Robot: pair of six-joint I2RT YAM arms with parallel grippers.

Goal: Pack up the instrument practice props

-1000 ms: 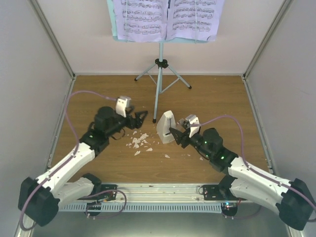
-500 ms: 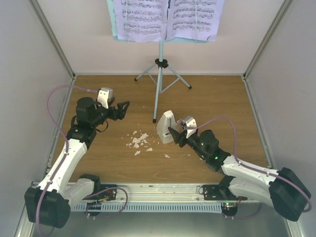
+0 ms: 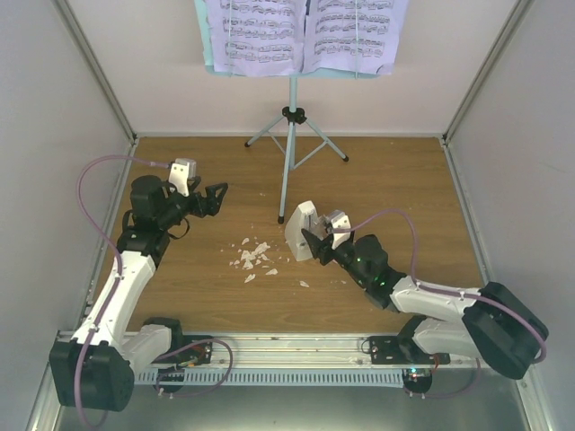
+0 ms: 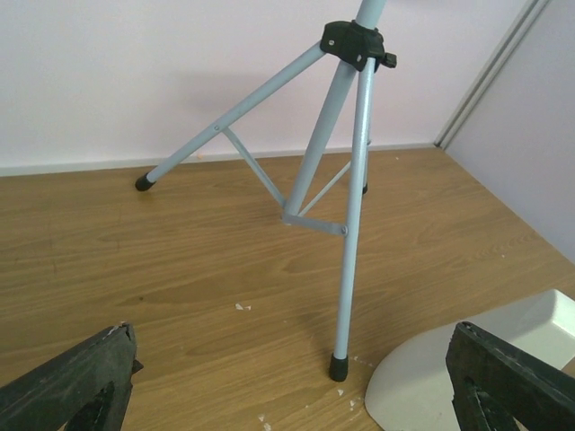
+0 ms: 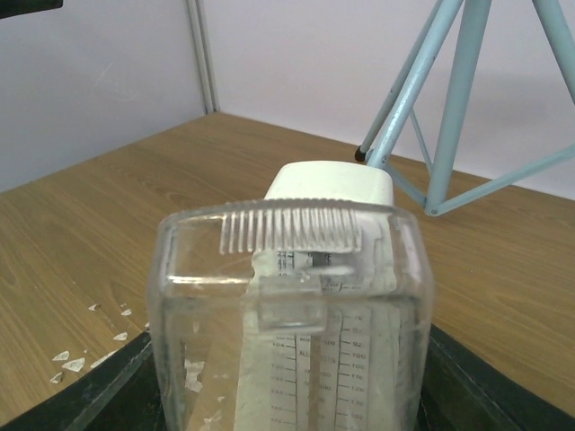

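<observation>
The pale blue music stand point(image 3: 290, 144) stands at the back centre, with sheet-music pages point(image 3: 260, 36) on its desk. In front of its near leg sits the small white metronome point(image 3: 299, 224). My right gripper point(image 3: 314, 244) is right beside the metronome. In the right wrist view it point(image 5: 292, 386) is shut on the clear cover point(image 5: 287, 296), held upright just in front of the metronome point(image 5: 331, 182), whose scale shows through it. My left gripper point(image 3: 216, 197) is open and empty, off to the left. It point(image 4: 296, 386) faces the tripod legs point(image 4: 350, 224) and the metronome point(image 4: 449, 373).
Small white crumbs point(image 3: 253, 256) lie scattered on the wooden floor between the two arms. White walls with metal corner posts point(image 3: 99, 81) close in the left, back and right sides. A metal rail point(image 3: 287, 346) runs along the near edge.
My left arm has drawn back to the left, away from the crumbs, with its jaws a little wider. My right arm has edged closer to the metronome with the cover.
</observation>
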